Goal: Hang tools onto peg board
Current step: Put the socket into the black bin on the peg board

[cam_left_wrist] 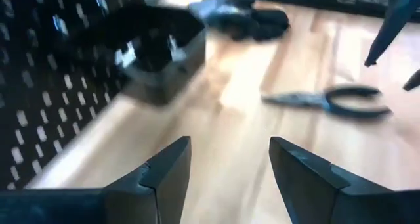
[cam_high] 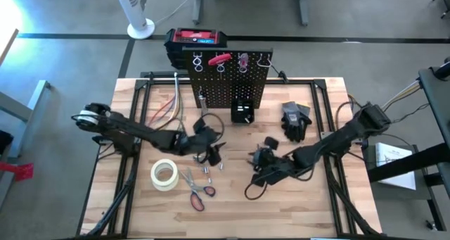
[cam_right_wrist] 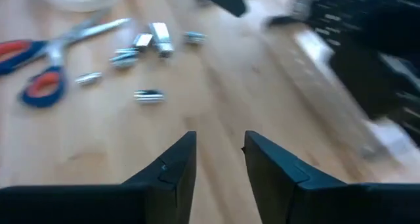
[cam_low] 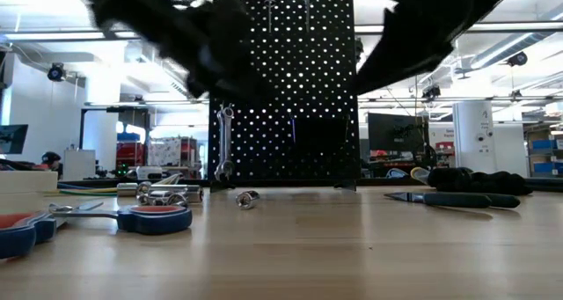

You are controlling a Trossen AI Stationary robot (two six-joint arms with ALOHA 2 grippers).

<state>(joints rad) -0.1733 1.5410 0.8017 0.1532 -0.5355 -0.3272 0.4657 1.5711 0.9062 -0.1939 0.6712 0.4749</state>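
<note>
The black peg board stands upright at the table's far middle. A red clamp-like tool hangs at its top, a silver wrench hangs on its face, and a small black bin sits at its foot. Red-handled scissors and small silver sockets lie on the table near its front. Black-handled pliers lie flat right of the bin. My left gripper is open and empty above the sockets, facing the bin. My right gripper is open and empty, above the table and facing the sockets.
A white tape roll lies left of the scissors. A black glove lies at the far right. A red-and-black toolbox stands behind the board. Red and other cables lie left of the board.
</note>
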